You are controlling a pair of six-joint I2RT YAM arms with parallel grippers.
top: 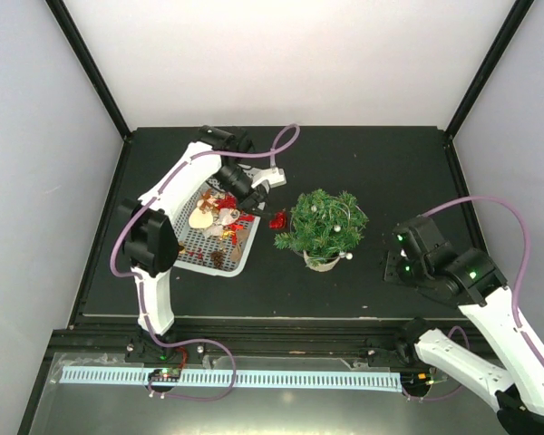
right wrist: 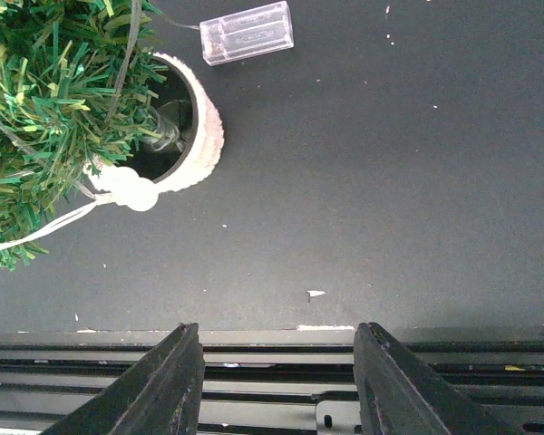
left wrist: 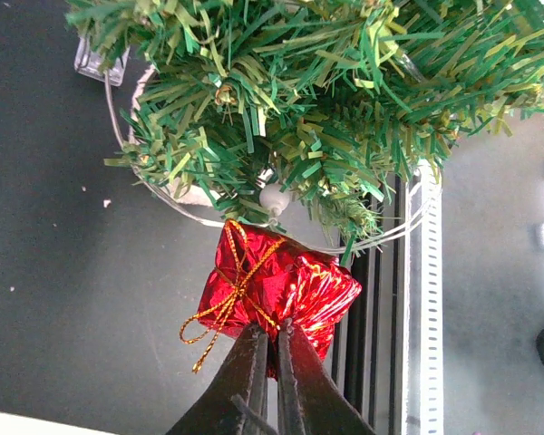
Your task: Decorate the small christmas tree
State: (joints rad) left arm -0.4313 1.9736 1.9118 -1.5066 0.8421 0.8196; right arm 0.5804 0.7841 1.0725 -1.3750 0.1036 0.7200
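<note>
Parcel ornament [left wrist: 281,290] of red foil, pinched in the fully closed left tool [left wrist: 270,333], hangs just beside the small christmas tree [top: 323,225] standing mid-surface [top: 390,163], while the right tool [right wrist: 276,331] waits half open and empty; released carelessly, it could slide off the springy needles [left wrist: 344,109] or tip the light pot [right wrist: 208,136].

Reaching forward with the left arm [top: 177,181], elbow bent, left gripper [left wrist: 265,333] pinched tight on a red foil parcel [left wrist: 281,285]. Holding the right arm [top: 453,272] folded low at right, right gripper [right wrist: 276,333] facing down, jaws standing apart.
</note>
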